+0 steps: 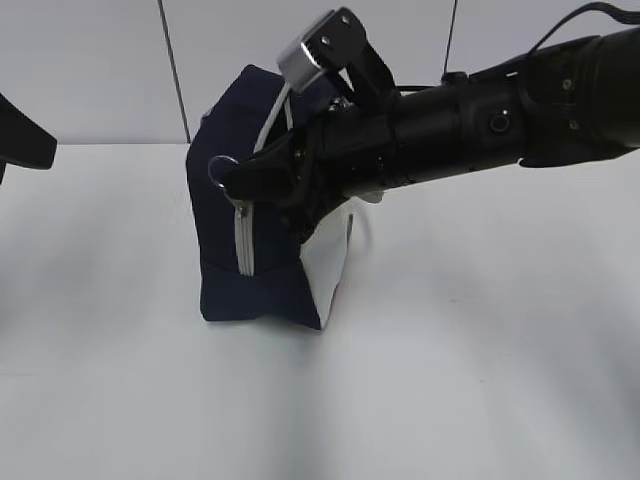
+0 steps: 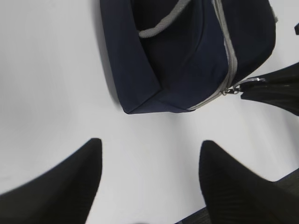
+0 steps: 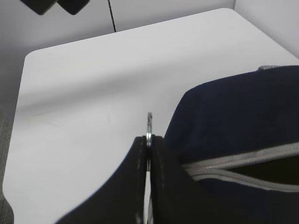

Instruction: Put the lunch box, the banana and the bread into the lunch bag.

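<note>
The navy lunch bag [image 1: 225, 255] stands upright on the white table, its white side panel facing right. My right gripper [image 1: 235, 180] reaches in from the right and is shut on the metal ring pull [image 1: 222, 168] of the grey zipper [image 1: 243, 240]. In the right wrist view the ring pull [image 3: 149, 122] sticks out between the closed fingers, beside the lunch bag [image 3: 233, 107]. My left gripper [image 2: 152, 141] hangs open over bare table, short of the lunch bag [image 2: 187, 60], with nothing between its fingers. The lunch box, the banana and the bread are out of view.
The grey edges of the open zipper lie across the bag's top. A black part of the left arm [image 1: 20, 135] shows at the far left edge. The table's far corner [image 3: 32, 56] and its edges show in the right wrist view. Grey wall panels stand behind.
</note>
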You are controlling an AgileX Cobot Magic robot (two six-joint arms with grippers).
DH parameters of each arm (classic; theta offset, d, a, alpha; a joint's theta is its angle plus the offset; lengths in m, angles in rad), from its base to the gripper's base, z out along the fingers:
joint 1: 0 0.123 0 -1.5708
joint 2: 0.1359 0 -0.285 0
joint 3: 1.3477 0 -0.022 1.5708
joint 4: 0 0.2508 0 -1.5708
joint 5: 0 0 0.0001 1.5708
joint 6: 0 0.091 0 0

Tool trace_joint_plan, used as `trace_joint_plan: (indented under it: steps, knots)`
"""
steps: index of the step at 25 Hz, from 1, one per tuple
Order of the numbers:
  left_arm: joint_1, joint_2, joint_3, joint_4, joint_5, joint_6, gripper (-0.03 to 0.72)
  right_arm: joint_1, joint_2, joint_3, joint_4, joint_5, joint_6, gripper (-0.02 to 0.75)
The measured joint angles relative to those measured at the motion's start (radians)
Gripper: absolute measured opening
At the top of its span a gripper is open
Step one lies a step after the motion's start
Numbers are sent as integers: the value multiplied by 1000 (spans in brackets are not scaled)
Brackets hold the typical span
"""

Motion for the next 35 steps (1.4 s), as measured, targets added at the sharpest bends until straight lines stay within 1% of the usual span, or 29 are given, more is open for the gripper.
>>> trace_joint_plan:
  steps: [5,11,15,24,27,31,35]
  knots:
    - [0,0,0,-19,-6,52,452,-23,0,-55,-23,0,56,-16]
    - [0,21,0,-81,-24,146,451,-62,2,-109,-30,0,118,-16]
    - [0,61,0,-145,-31,221,448,-85,2,-141,-35,-3,146,-16]
    - [0,142,0,-328,-55,447,448,-89,4,-159,-30,23,198,-16]
    - [0,182,0,-382,-60,501,448,-89,4,-159,-2,42,208,-16]
    - [0,216,0,-422,-64,550,441,-89,4,-159,31,109,208,-16]
    - [0,252,0,-467,-62,597,441,-89,4,-159,48,129,208,-16]
